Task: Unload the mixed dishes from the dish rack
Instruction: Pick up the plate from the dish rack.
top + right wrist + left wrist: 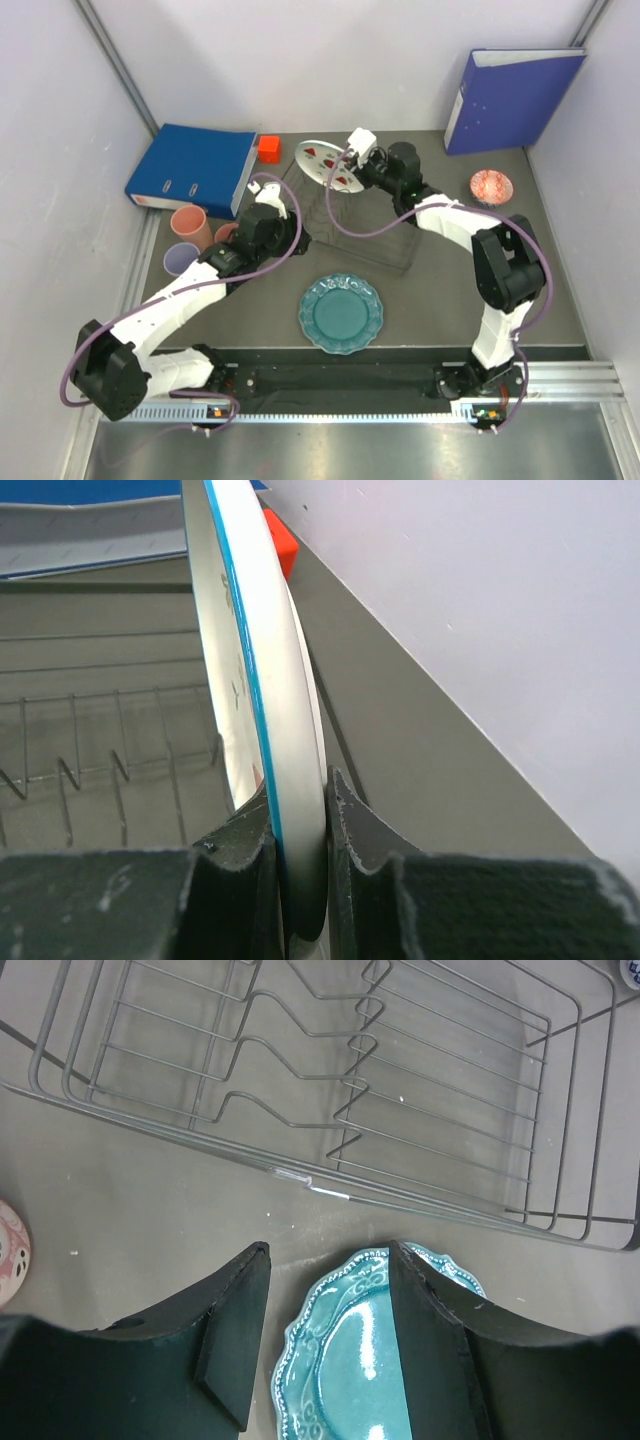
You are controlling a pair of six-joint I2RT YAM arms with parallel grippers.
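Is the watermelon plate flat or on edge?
Tipped up: the right tool pinches the white plate by its rim above the dish rack.

The dish rack (385, 245) is set at the middle of the bench (440, 300), and a plate (341, 313) is laid flat just before it. A second plate (322, 160) is held tilted over the rack's far left corner by the right gripper (350, 168). A bowl (491, 186) is placed right of the rack. The cups (189, 224) are grouped to its left, before a lying binder (190, 170). A cube (268, 149) is set just right of that binder, and an upright binder (510, 98) is leaned at the far right.
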